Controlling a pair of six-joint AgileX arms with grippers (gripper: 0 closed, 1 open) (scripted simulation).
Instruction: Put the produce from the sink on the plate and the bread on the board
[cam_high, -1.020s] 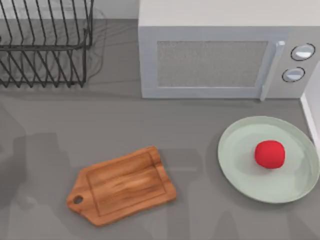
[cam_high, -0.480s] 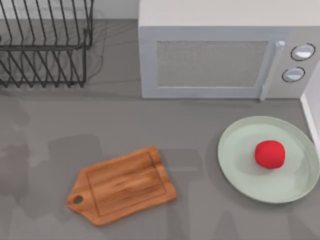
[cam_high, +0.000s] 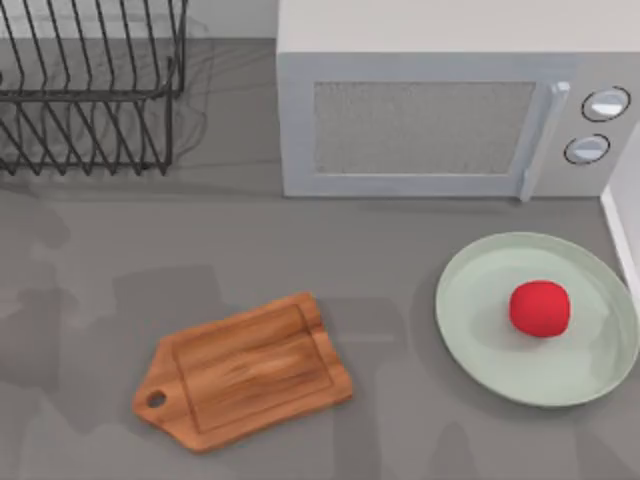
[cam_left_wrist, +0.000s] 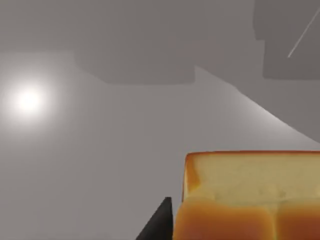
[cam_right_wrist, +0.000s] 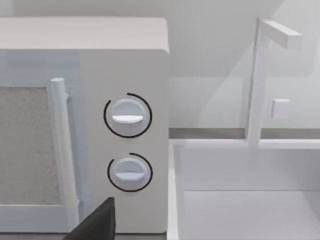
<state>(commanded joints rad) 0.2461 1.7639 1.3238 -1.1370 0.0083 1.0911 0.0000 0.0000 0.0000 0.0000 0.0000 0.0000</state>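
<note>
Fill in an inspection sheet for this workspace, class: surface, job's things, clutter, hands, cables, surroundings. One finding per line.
Surface: grey counter, with soft shadows across its left part.
Job's things: red tomato lies on the mint-green plate at the right; wooden board lies bare, left of the plate; bread shows close up in the left wrist view.
Clutter: nothing seen.
Hands: a dark fingertip of the left hand shows beside the bread; whether it grips cannot be told. A dark fingertip of the right hand shows facing the microwave's knobs.
Cables: nothing seen.
Surroundings: microwave at the back, wire dish rack back left, white sink with a tap beside the microwave.
</note>
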